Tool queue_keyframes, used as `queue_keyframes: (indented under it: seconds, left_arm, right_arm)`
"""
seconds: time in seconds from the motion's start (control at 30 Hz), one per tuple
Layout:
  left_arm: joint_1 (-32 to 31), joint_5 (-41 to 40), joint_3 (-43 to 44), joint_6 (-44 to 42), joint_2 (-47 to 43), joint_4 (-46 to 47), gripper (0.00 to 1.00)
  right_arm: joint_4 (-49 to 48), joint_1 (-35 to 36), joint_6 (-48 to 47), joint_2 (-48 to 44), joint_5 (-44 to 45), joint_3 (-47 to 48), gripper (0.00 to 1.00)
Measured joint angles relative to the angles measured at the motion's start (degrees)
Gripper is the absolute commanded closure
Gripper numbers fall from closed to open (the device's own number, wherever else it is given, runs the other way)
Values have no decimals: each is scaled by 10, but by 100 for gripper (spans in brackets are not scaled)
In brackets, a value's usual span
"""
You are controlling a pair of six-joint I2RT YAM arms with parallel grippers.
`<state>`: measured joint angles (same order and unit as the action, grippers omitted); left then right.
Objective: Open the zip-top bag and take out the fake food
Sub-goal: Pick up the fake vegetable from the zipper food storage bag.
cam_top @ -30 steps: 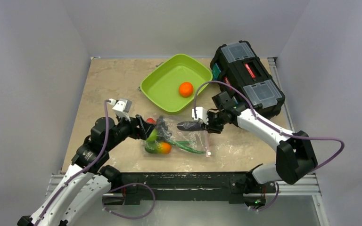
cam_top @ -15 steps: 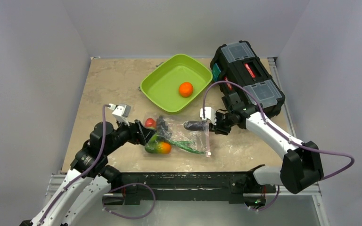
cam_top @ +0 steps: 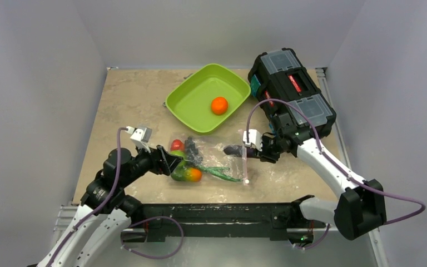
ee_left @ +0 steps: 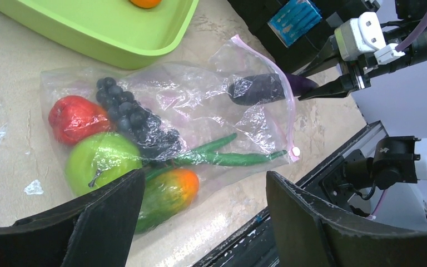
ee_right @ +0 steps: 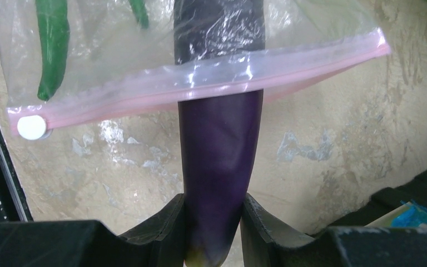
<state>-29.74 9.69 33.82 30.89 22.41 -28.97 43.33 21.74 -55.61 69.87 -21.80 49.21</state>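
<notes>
The zip-top bag lies flat at the table's front middle, its pink zip strip facing right. My right gripper is shut on the purple eggplant, which sticks halfway out through the bag's mouth. Inside the bag are a red strawberry, dark grapes, a green apple, a green-orange fruit and a green pod. My left gripper is open at the bag's left end, its fingers spread over the fruit.
The lime-green tray sits behind the bag with an orange in it. A black toolbox stands at the back right, close behind my right arm. The table's front rail is just below the bag.
My right gripper has moved right with the eggplant, drawing it further out of the bag's mouth. My left arm has drawn back slightly to the lower left.
</notes>
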Motion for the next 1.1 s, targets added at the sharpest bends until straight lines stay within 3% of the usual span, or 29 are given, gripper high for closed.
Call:
queue_keyframes:
  seconds: [0.83, 1.1]
  left_arm:
    - [0, 0, 0, 0, -35, -18, 21]
    - [0, 1, 0, 0, -43, -21, 21]
  right_arm:
    - [105, -94, -12, -164, 90, -42, 97]
    - [146, -97, 7, -196, 101, 10, 97]
